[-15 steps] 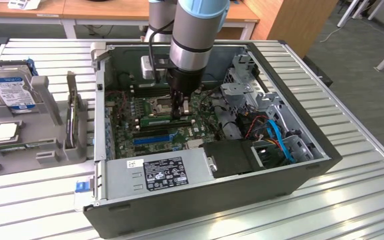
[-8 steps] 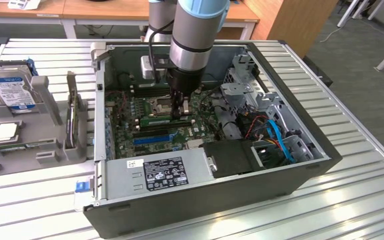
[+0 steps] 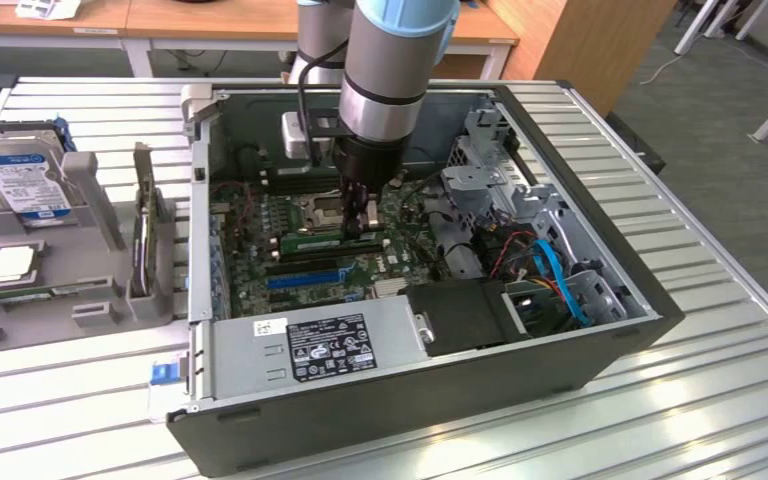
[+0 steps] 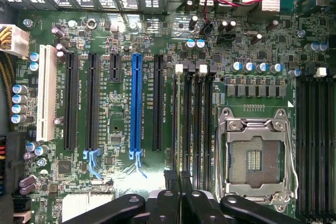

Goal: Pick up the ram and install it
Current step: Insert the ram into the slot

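Hovering low inside the open computer case [image 3: 558, 385], the gripper [image 3: 361, 228] stands clenched on the ram [image 3: 315, 241], whose long axis runs toward the exterior view's left, along the motherboard's memory slots [image 4: 191, 119].

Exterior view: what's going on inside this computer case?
The robot arm reaches down into the open computer case. Its gripper is shut on the ram, a green stick held low over the motherboard, beside the black memory slots. I cannot tell whether it is seated. A hard drive stands outside the case, at the exterior view's left.
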Controlling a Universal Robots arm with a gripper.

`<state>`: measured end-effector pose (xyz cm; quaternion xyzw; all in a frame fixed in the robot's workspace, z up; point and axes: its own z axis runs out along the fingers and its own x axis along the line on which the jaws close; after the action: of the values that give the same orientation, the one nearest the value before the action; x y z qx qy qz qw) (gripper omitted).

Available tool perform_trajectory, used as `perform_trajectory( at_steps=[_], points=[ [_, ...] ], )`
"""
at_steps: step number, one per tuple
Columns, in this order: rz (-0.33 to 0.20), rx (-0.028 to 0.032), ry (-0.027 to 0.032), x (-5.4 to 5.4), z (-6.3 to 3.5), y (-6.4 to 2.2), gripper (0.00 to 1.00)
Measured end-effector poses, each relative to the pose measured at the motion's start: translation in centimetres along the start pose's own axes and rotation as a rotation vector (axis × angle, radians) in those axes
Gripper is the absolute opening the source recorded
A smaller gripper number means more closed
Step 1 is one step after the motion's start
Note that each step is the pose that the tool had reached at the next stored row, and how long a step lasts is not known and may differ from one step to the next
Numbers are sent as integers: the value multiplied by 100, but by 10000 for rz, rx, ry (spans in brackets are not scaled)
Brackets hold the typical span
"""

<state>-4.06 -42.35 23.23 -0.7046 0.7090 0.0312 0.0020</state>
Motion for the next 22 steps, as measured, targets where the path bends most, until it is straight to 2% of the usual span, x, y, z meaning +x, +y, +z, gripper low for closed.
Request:
perform_trajectory(
  at_steps=[22],
  points=[
    [0, 0, -2, -3, 29, -1, 12]
  ],
)
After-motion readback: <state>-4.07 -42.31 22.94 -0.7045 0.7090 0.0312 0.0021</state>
